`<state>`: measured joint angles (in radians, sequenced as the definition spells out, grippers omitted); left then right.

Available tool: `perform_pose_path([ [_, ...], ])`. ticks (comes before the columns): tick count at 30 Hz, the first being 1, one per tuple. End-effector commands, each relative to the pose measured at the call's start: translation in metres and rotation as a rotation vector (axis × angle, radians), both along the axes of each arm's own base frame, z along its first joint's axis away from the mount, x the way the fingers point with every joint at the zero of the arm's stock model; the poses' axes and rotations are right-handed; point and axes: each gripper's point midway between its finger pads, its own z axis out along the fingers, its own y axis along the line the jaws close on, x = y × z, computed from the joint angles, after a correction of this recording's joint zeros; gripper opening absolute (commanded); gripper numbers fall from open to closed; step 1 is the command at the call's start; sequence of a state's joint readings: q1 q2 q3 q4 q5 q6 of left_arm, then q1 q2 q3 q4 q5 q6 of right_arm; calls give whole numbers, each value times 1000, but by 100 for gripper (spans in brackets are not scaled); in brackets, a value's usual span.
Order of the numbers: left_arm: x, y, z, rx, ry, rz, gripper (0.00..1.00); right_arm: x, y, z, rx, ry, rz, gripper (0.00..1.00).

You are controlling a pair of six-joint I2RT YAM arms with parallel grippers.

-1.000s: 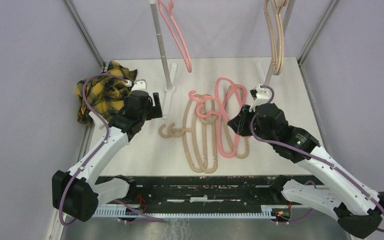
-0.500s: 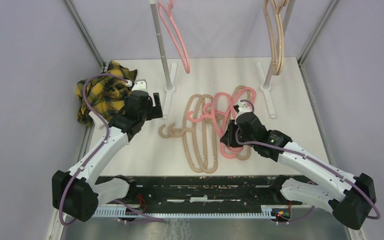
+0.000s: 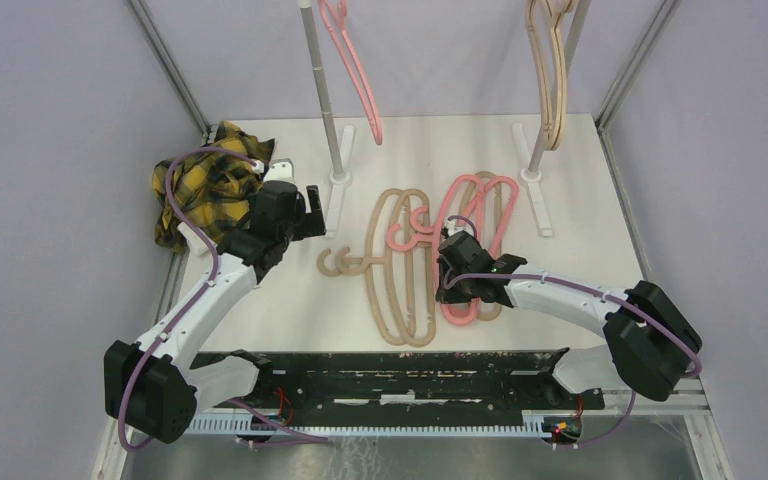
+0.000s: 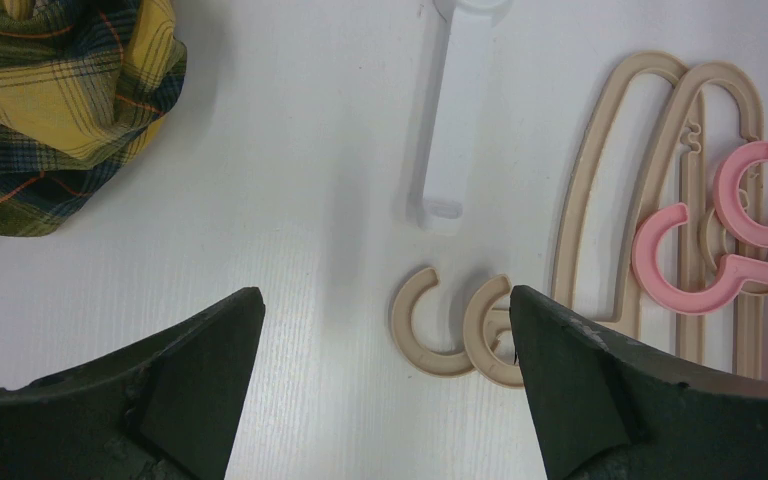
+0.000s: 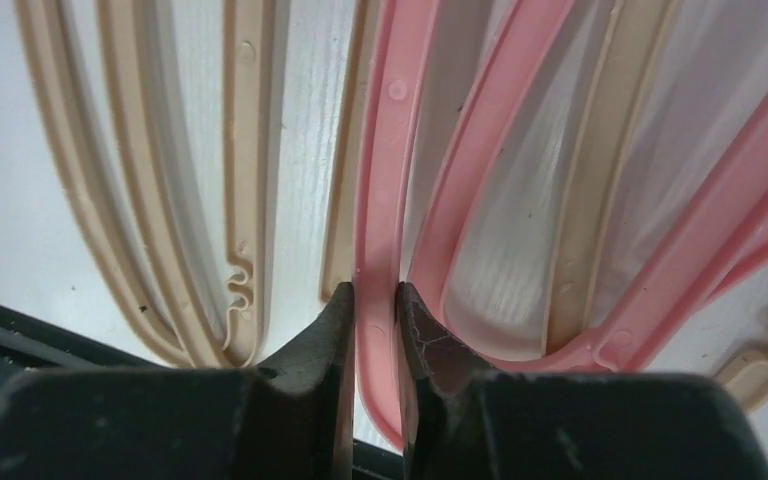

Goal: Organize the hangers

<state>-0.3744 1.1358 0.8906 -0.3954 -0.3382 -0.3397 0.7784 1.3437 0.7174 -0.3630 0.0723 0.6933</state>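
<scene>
At 10 o'clock on table (image 3: 290, 300): plaid cloth (image 3: 205, 190) (yellow-black, bunched). Left gripper (image 4: 385, 300) just beside it, jaws spread, nothing between. Centre: beige hangers (image 5: 245, 150) and pink hanger (image 5: 380, 150) overlapping, flat. Right gripper (image 5: 375, 290) pinching pink hanger's rail near its 6 o'clock end.

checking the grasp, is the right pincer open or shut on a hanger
Shut on a pink hanger: in the wrist view the right pincer grips its bar from both sides.

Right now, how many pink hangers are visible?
3. One pink hanger hangs near the left pole. Two pink hangers lie overlapped on the table, one in the right claw. More may be hidden.
</scene>
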Motion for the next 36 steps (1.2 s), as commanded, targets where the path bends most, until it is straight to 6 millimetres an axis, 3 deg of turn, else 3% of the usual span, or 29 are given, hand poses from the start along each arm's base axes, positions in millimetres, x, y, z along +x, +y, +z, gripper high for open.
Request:
perform_pose_path([
  [1,6,2,22,8,-68,-9,99,19,6,2,-10,-72,7,22],
  [8,7,3,20,16,-62,-7,99,25,5,-3,-58,-74,21,43],
  [14,7,4,20,22,-61,-4,99,29,6,-7,-76,-71,13,46],
  [22,6,5,20,28,-61,-6,99,34,-8,-17,-153,-102,-37,36],
  [27,5,6,20,29,-62,-3,99,34,-20,-17,-192,-145,-75,20],
  [31,6,6,21,28,-64,-2,99,33,-19,6,-147,-186,-77,6],
  [33,6,6,21,29,-64,-3,99,32,-18,33,-108,-211,-73,2],
  [36,6,6,23,27,-70,1,99,28,-13,89,7,-272,-64,1],
])
